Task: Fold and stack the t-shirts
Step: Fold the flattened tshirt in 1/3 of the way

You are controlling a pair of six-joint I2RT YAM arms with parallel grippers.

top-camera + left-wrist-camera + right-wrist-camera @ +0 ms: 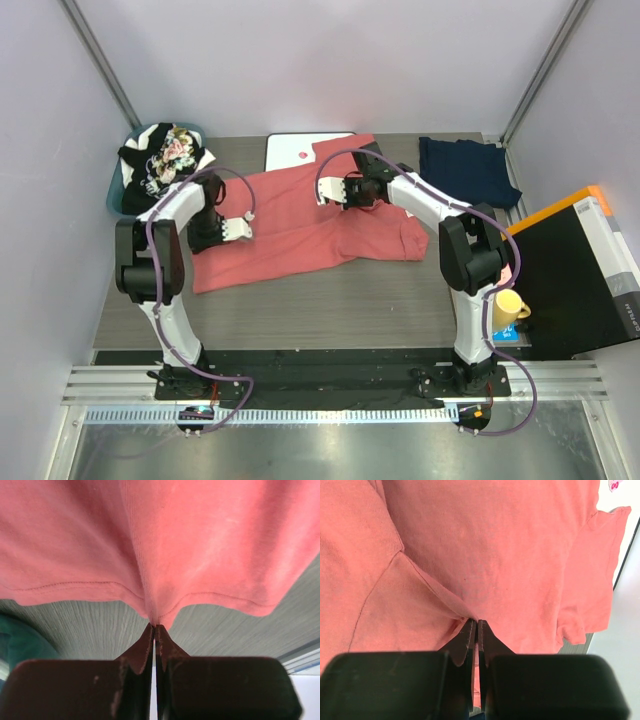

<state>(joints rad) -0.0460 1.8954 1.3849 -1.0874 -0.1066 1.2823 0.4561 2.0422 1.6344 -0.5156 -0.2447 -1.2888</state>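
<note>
Closest to both wrist lenses, dark jaws sit pressed together on coral cloth. At ten o'clock on the table (pixel 330 310), black and floral shirts (pixel 165 160) are heaped in a teal basket (pixel 113 192), waiting their turn.

The left gripper (pixel 154 625) is closed to a sliver on the stitched hem of the salmon t-shirt (pixel 300 225), and the cloth puckers into the pinch. From above, that hold sits at nine o'clock on the garment.

The shirt lies spread at the table's middle, hem toward nine and sleeves toward three. One sleeve laps onto the white board (pixel 290 150) at twelve.

The right gripper (pixel 474 621) is likewise clamped on a raised ridge of fabric beside a shoulder seam, near one o'clock on the shirt. Gripping opposite ends probably lets the arms draw the shirt taut and square it. No fold looks made yet.

At two o'clock a navy t-shirt (pixel 465 168) lies flat, apart from the work.
</note>
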